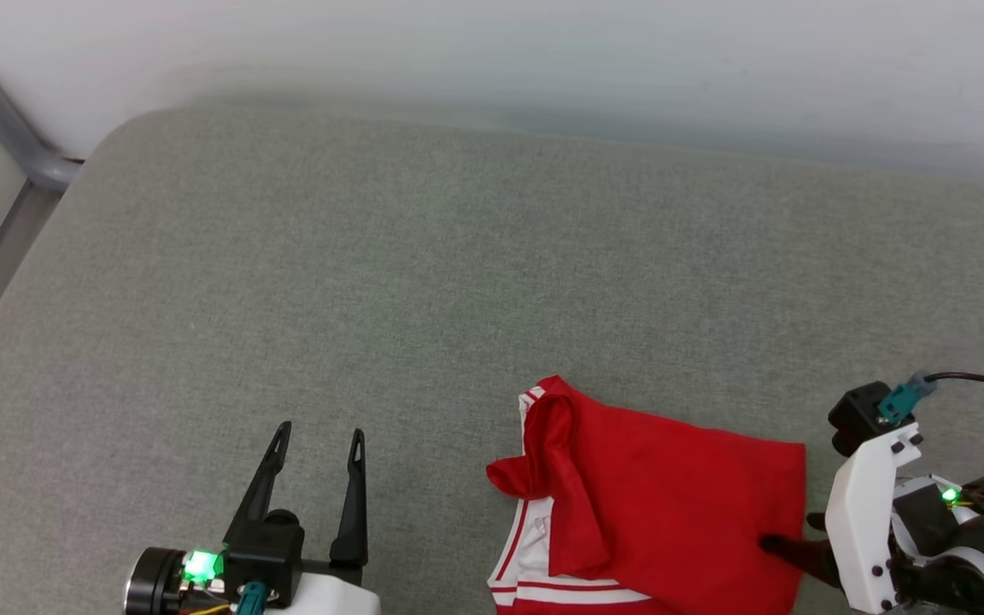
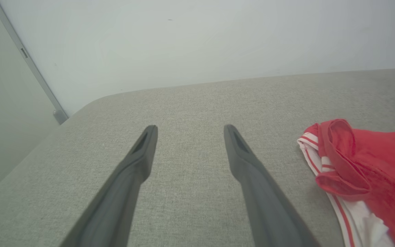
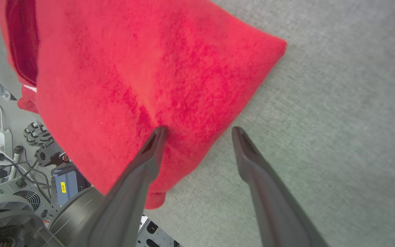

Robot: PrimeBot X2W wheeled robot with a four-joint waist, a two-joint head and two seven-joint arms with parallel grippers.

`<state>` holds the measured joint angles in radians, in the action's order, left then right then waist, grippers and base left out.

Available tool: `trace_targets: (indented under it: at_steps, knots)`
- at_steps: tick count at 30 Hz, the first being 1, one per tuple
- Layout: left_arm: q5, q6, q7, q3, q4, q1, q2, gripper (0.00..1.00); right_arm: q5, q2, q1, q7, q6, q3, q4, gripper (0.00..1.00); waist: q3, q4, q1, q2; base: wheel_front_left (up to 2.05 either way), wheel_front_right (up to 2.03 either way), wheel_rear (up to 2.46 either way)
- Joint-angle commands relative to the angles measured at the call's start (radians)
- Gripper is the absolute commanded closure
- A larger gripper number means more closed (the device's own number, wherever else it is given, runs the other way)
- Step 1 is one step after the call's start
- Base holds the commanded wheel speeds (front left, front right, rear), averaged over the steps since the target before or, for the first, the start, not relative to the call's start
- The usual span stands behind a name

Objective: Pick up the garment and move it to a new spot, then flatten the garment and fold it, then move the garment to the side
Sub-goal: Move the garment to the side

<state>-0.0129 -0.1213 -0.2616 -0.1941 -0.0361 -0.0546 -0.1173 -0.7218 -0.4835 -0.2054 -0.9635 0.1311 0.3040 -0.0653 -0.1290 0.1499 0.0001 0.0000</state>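
Observation:
The garment [image 1: 671, 495] is a red shirt with white, red-striped trim. It lies crumpled at the near edge of the grey padded table [image 1: 372, 256], with its lower part hanging over the front. My left gripper [image 1: 321, 431] stands open and empty to the garment's left, apart from it. From the left wrist view the garment [image 2: 372, 164] lies to the right of the open left gripper [image 2: 190, 128]. My right gripper [image 1: 788, 530] is open at the garment's right edge. In the right wrist view, one fingertip [image 3: 158, 132] touches the red cloth [image 3: 149, 68] and the other is over bare table.
A pale wall runs behind the table, and a grey metal rail [image 1: 22, 145] slants past its far left corner. Below the front edge, the right wrist view shows the robot's base, cables and a power strip [image 3: 2, 144]. Bare grey surface stretches across the table's middle and far side.

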Motion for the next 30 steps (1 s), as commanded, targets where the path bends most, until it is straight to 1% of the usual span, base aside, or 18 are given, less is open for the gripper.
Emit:
trace_targets:
  at_steps: [1, 4, 10, 15, 16, 17, 30]
  knots:
    - [0.004, 0.002, -0.005, -0.004, 0.000, 0.016, 0.004, 0.00, 0.003, 0.004, -0.015, 0.005, -0.001, 0.009, -0.014, 0.00, -0.022, 0.016, -0.0001, 0.0000, 0.00, 0.00, 0.00]
    - [0.004, 0.002, -0.005, -0.009, -0.001, 0.029, 0.009, 0.00, -0.002, 0.013, -0.019, 0.012, -0.001, 0.031, -0.061, 0.00, -0.045, 0.029, -0.0001, 0.0000, 0.00, 0.00, 0.00]
    - [0.003, 0.000, -0.005, -0.009, -0.005, 0.047, 0.014, 0.00, 0.001, 0.017, 0.008, 0.027, -0.001, 0.110, -0.140, 0.00, -0.070, 0.045, -0.0001, 0.0000, 0.00, 0.00, 0.00]
    - [0.001, -0.003, -0.005, -0.005, -0.006, 0.053, 0.014, 0.00, -0.016, 0.014, 0.000, 0.066, -0.001, 0.146, -0.164, 0.00, -0.076, 0.045, -0.0001, 0.0000, 0.00, 0.00, 0.00]
    - [0.001, -0.002, -0.005, -0.005, -0.007, 0.054, 0.014, 0.00, -0.017, 0.009, -0.003, 0.072, -0.001, 0.153, -0.165, 0.51, -0.076, 0.044, -0.0001, 0.0000, 0.00, 0.00, 0.00]
    - [0.000, -0.002, -0.005, -0.005, -0.007, 0.054, 0.014, 0.00, -0.019, 0.004, -0.006, 0.083, -0.001, 0.161, -0.163, 1.00, -0.075, 0.043, -0.0001, 0.0000, 0.00, 0.00, 0.00]
    - [0.002, -0.005, -0.005, 0.002, -0.008, 0.033, 0.011, 0.00, -0.049, -0.049, -0.074, 0.217, -0.002, 0.174, -0.130, 1.00, -0.046, 0.029, -0.0001, 0.0000, 0.00, 0.00, 0.00]
